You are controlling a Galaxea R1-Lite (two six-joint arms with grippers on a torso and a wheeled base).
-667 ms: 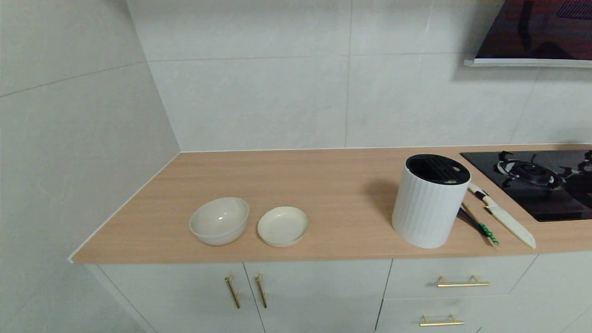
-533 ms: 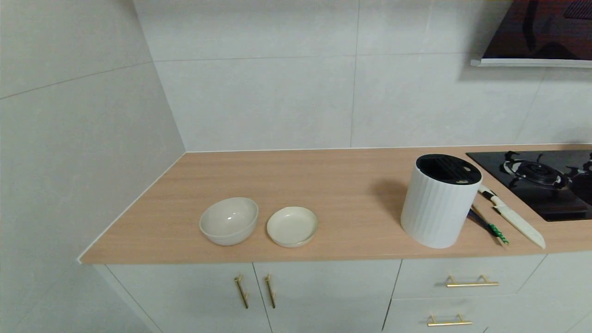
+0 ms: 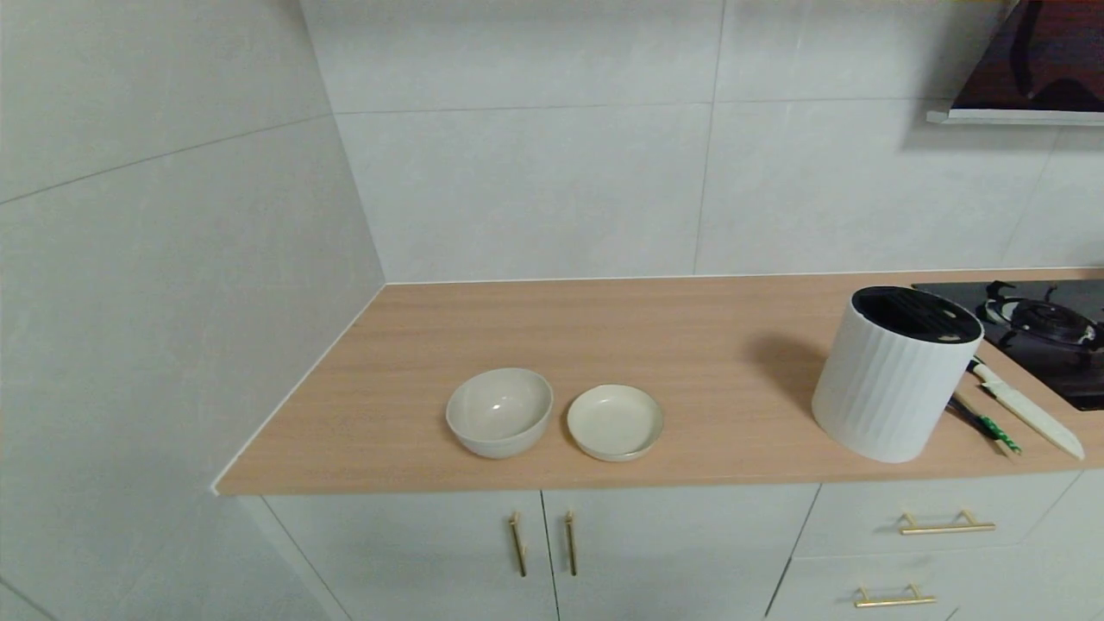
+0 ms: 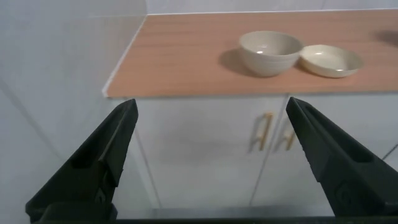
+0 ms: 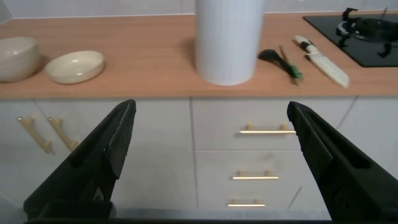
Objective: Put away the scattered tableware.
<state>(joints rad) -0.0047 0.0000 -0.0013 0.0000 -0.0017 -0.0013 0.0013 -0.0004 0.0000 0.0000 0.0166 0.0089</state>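
bowl [image 3: 499, 410] and shallow dish [image 3: 615, 421] sit side by side near the front edge of the surface [image 3: 690, 345], well apart from the ribbed holder [image 3: 888, 388] with a knife [image 3: 1026, 418] and chopsticks [image 3: 987, 423] beside it. left fingers [image 4: 102, 162] and right fingers [image 5: 102, 158] gape wide, empty

On counter [image 3: 673, 345]: bowl [image 3: 499, 410] just left of dish [image 3: 615, 420], near front edge. Holder [image 3: 893, 379] well apart, right. Utensil [image 3: 983, 421], then knife [image 3: 1026, 411], right of holder; stove [image 3: 1044, 332] behind.
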